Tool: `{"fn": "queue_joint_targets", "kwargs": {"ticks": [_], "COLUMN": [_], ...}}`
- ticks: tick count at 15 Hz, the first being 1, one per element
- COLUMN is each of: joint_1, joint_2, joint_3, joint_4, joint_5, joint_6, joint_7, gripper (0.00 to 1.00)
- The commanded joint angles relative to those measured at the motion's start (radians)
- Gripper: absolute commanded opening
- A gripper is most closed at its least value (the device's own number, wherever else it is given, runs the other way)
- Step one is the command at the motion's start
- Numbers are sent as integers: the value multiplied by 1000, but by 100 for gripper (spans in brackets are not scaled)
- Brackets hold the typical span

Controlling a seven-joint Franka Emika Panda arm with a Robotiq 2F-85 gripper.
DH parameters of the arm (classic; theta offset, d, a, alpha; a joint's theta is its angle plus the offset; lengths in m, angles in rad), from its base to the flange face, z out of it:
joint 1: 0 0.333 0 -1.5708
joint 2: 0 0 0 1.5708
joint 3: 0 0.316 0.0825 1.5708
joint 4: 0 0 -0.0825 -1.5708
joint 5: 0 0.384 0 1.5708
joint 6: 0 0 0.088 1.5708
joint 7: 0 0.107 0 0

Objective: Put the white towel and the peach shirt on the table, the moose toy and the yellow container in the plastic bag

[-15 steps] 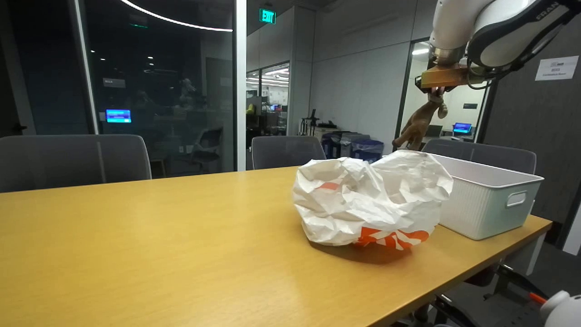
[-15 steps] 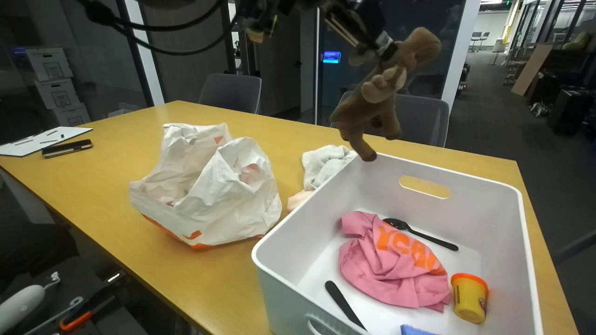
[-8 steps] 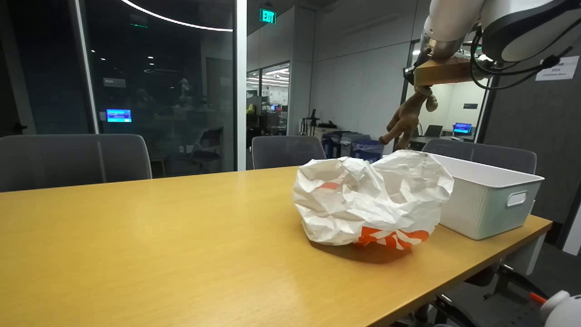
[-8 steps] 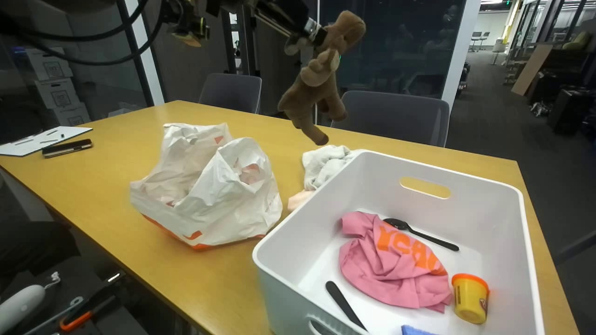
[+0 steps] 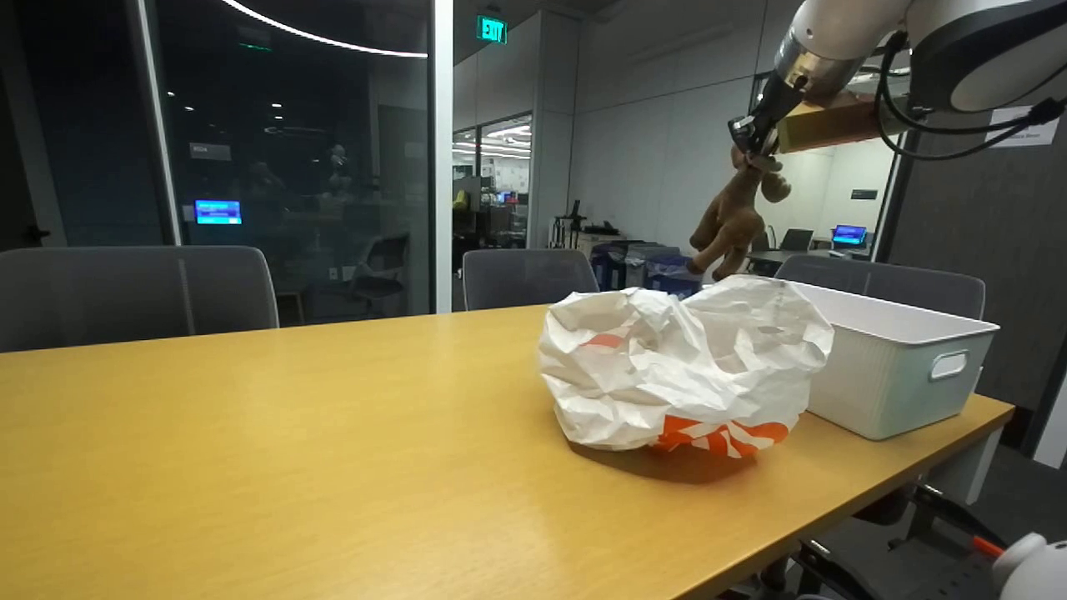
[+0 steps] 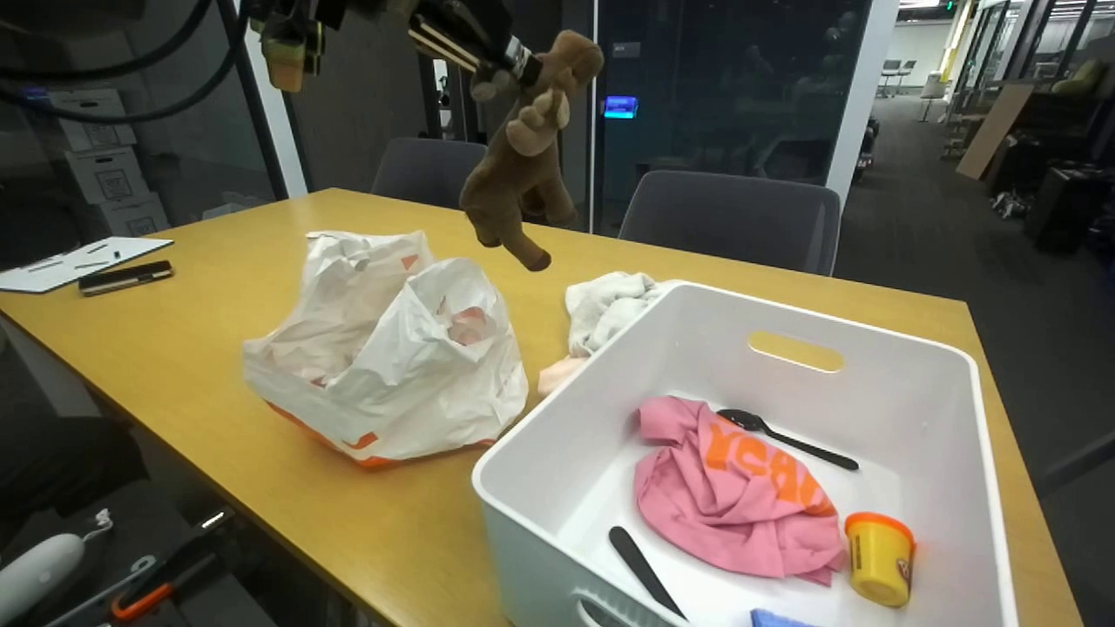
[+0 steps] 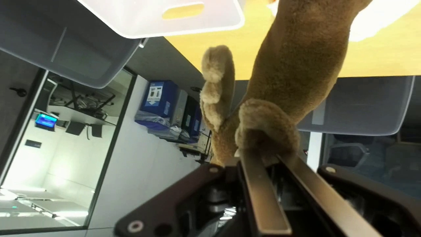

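Moves the moose [image 6: 510, 178] away from the bin [image 6: 906, 392] toward the bag [image 6: 444, 374], pinching its upper end and dangling it under the gripper [image 6: 530, 67]. Shows the yellow tub [image 6: 881, 562], inside the bin and lower than the gripper, only in an exterior view.

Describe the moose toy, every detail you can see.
The moose toy is brown, plush-looking and short-napped, with paler, lobed antlers and dangling legs. It hangs head up, somewhat slanted, apparently above the table, pinched near its head by the gripper. Nothing else visibly touches it; it is clear of the plastic bag. Its eyes can't be made out.
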State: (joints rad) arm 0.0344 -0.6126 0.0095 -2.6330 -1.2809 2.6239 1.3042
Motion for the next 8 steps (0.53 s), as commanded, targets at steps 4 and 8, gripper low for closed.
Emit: {"fn": "queue_joint_targets", "kwargs": {"ticks": [4, 8], "joint_1": [63, 197], "joint_2": [-65, 7], "joint_3": [-112, -285], "joint_4": [-49, -84], "joint_5": [-4, 159], "joint_6": [271, 411], "joint_7": [-224, -502], "gripper": [4, 4]}}
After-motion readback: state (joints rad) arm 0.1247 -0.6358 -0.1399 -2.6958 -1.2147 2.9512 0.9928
